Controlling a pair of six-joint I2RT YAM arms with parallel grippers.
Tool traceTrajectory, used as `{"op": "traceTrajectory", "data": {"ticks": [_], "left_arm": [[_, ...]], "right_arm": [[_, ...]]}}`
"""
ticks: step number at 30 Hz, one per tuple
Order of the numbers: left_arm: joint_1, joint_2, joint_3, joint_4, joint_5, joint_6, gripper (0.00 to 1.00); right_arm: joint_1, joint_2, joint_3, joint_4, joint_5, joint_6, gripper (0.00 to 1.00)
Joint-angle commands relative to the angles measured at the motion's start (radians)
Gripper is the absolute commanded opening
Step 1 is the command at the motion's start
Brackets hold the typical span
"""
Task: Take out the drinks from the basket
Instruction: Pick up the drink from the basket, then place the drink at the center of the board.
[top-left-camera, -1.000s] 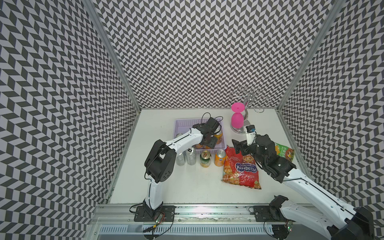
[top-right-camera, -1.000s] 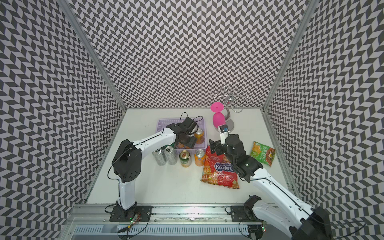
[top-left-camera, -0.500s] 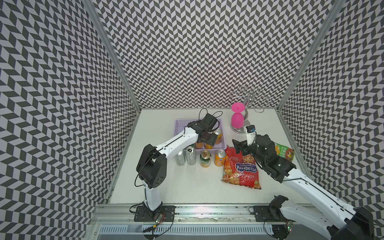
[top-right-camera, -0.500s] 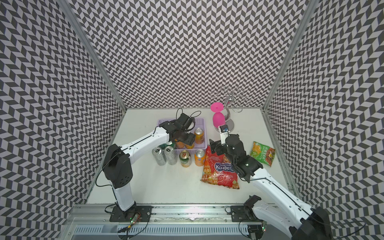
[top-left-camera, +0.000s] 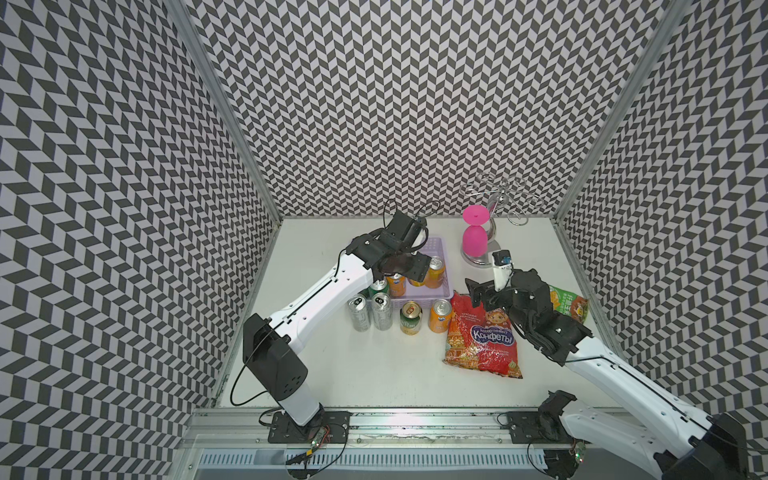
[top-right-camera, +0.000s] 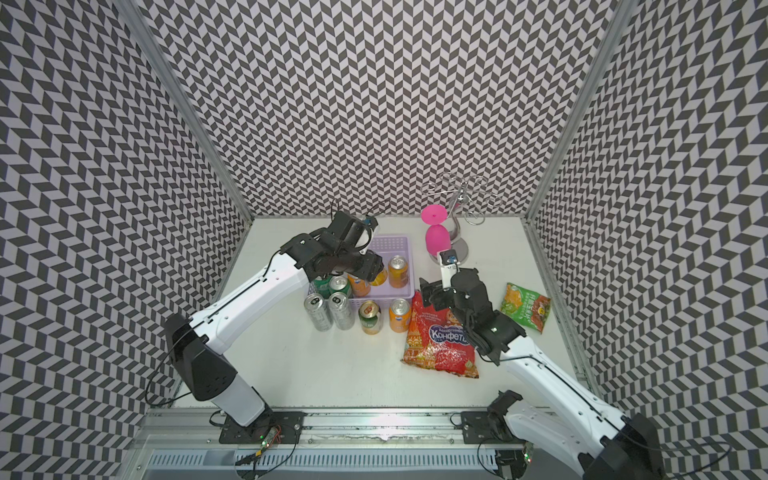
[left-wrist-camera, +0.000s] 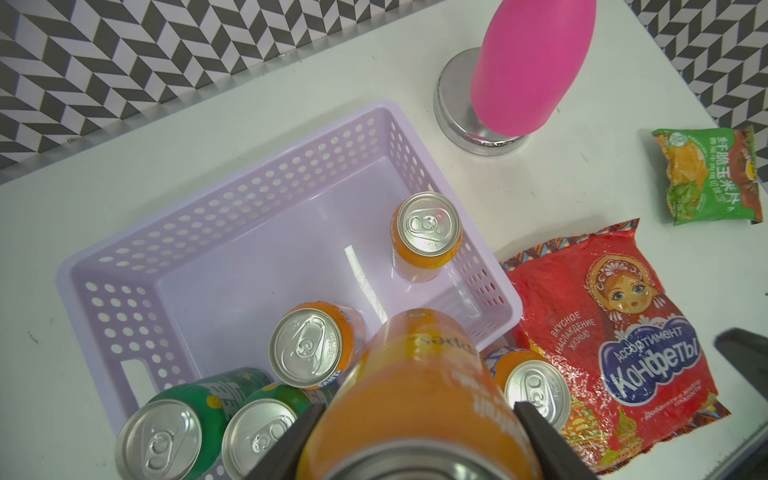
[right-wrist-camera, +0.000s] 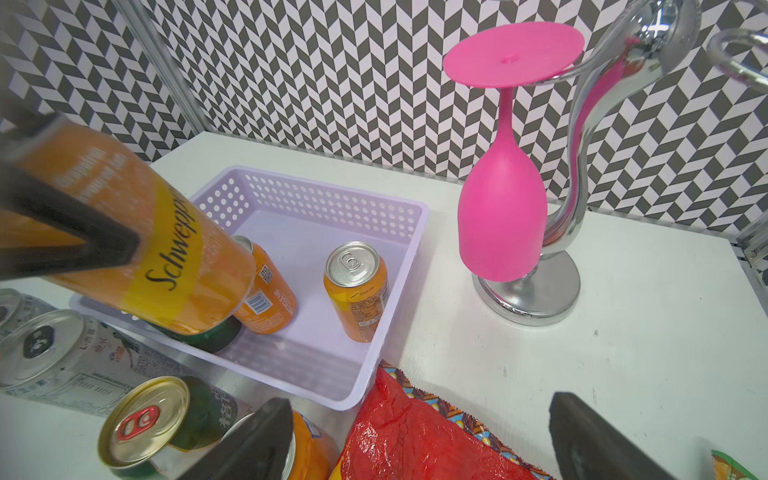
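Note:
My left gripper is shut on an orange drink can, holding it tilted above the near part of the lilac basket. In a top view the held can shows under the gripper. Two orange cans and two green cans stand in the basket. On the table before the basket stand two silver cans, a dark green can and an orange can. My right gripper is open over the red bag's corner.
A red snack bag lies right of the row of cans, a green snack bag further right behind my right arm. A pink glass hangs upside down on a chrome rack right of the basket. Patterned walls close three sides.
My left gripper has risen out of the basket with the orange can in it and drawn a little back and left. The right arm has not moved.

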Motion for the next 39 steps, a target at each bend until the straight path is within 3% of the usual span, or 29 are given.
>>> {"op": "traceTrajectory", "data": {"ticks": [1, 12, 21, 39], "left_arm": [[-0.009, -0.098, 0.048, -0.014, 0.020, -0.002, 0.63], [-0.058, -0.307, -0.086, -0.121, -0.027, -0.086, 0.62], [-0.123, -0.459, -0.275, -0.212, -0.098, -0.256, 0.61], [-0.160, -0.616, -0.685, -0.099, -0.149, -0.452, 0.59]], "right_arm": [[-0.008, -0.005, -0.005, 0.054, 0.013, -0.008, 1.00], [-0.010, -0.003, -0.003, 0.055, 0.013, -0.007, 1.00], [-0.014, 0.005, -0.003, 0.060, 0.008, -0.007, 1.00], [-0.015, 0.010, 0.000, 0.060, 0.008, -0.008, 1.00]]}}
